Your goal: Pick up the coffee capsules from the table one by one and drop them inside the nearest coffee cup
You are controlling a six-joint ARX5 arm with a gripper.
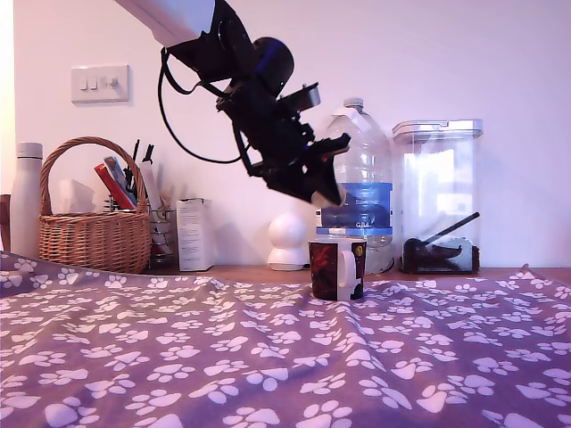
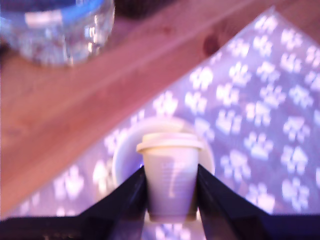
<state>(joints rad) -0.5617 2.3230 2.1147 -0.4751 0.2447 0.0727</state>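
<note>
Cream-white capsule (image 2: 170,175) is gripped between the closed jaws, directly above the cup (image 1: 337,267) on the worktop (image 1: 178,357). Drop step is in hand; release is required once centring over the rim is confirmed.

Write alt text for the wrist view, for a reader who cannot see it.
The end effector grips a cream-white coffee capsule directly above the open coffee cup, which stands on the paw-print table. A clear water bottle stands beyond a wooden strip; the picture is blurred.
</note>
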